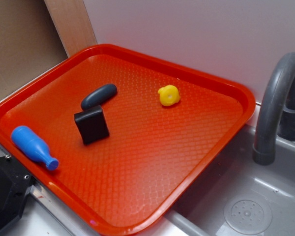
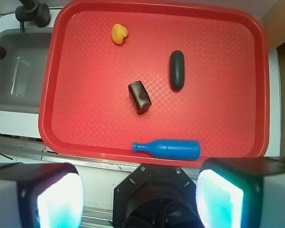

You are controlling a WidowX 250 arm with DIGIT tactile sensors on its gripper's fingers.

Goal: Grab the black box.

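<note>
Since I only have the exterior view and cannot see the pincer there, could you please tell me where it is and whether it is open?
Observer: In the wrist view, the pincer is open. Its two fingers are wide apart with nothing between them, and it hangs outside the red plastic tray, over the counter strip by the tray's edge.
Operator: Thank you. Is the small matte black box lined up with it?
Observer: Roughly, yes. The small matte black box sits near the middle of the gap between the fingers, further into the tray. The blue plastic bottle lies crosswise in between, with its neck end on that line.
</note>
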